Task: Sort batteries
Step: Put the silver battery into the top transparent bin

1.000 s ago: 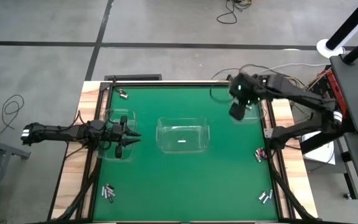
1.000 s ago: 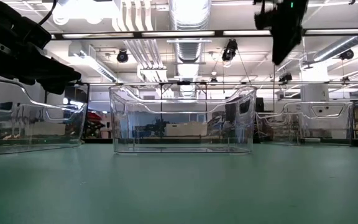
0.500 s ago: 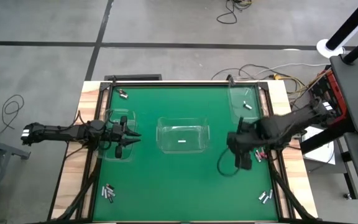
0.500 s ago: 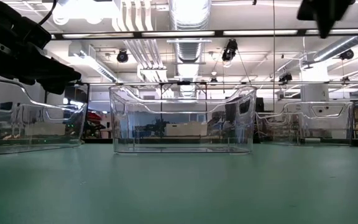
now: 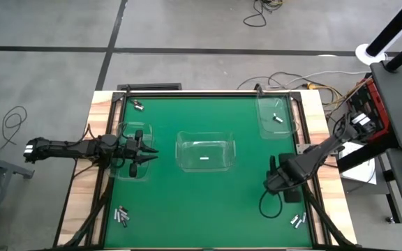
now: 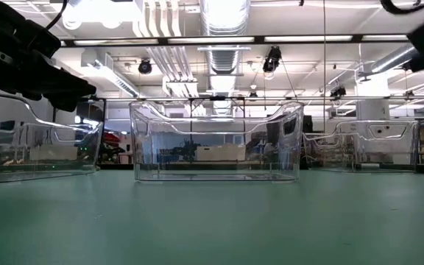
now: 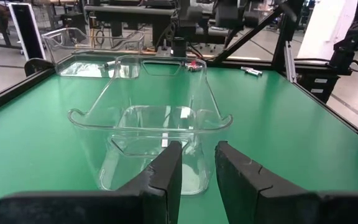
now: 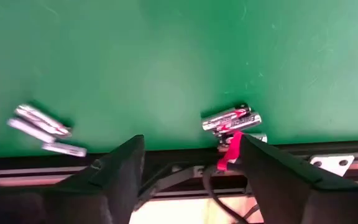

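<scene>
- Green counter (image 5: pixel 208 202): the right gripper (image 8: pixel 188 163) has swung from the far bin (image 5: pixel 276 115) down to the batteries (image 8: pixel 232 118) at the right edge, fingers wide and empty.
- Next pick looks imminent.
- Left gripper (image 7: pixel 196 163) hovers, fingers narrow, over the left bin (image 7: pixel 151 118).

Three bins (image 5: pixel 205 154) across the table (image 5: pixel 208 209) (batteries (image 5: pixel 122 216) at corners)

Batteries (image 5: pixel 297 220) (near edge) too small

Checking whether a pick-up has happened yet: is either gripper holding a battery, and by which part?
No. The right gripper is open above batteries; the left gripper holds nothing.
</scene>
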Robot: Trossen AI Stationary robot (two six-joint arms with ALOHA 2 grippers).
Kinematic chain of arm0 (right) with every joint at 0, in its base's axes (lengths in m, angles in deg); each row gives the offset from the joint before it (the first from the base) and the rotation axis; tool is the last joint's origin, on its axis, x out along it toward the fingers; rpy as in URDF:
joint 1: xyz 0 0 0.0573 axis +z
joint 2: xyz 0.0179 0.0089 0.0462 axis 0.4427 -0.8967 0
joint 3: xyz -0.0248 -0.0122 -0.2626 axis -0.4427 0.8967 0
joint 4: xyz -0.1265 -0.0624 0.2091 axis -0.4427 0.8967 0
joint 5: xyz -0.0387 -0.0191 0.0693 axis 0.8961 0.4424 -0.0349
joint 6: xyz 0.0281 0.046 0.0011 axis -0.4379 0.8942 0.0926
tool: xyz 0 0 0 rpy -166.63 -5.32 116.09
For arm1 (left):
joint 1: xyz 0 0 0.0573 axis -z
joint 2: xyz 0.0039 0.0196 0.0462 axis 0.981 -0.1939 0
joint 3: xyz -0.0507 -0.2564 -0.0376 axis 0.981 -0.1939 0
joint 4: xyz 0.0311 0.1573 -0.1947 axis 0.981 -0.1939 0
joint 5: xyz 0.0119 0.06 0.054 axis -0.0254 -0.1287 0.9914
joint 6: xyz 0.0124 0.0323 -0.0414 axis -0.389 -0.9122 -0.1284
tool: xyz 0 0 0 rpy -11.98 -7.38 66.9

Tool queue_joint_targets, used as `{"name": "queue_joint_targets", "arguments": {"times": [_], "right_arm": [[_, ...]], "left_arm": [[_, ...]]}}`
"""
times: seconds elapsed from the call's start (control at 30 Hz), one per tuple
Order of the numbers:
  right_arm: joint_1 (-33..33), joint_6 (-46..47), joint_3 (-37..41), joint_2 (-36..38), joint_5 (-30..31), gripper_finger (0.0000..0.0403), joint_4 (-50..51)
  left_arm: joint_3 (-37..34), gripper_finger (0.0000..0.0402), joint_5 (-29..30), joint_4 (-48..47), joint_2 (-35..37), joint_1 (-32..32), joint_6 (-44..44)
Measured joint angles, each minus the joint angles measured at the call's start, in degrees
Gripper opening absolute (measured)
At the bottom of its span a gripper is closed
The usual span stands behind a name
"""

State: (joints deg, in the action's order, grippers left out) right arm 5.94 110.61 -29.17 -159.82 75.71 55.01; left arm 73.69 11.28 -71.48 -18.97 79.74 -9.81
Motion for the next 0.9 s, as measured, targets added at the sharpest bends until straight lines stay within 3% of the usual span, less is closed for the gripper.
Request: {"name": "queue_joint_targets", "arguments": {"times": [0.27,0.5,0.9], "right_arm": [[1.3,-3.5,11.4,1.5,1.5,0.0327,-5.0],[1.3,-6.9,16.6,0.1,1.6,0.0323,-10.0],[-0.2,-12.7,18.0,-3.3,3.0,0.0327,-13.4]], "left_arm": [[0.0,0.0077,0.0,0.0,0.0,0.0,0.0],[0.0,0.0077,0.0,0.0,0.0,0.0,0.0],[0.0,0.0077,0.0,0.0,0.0,0.0,0.0]]}}
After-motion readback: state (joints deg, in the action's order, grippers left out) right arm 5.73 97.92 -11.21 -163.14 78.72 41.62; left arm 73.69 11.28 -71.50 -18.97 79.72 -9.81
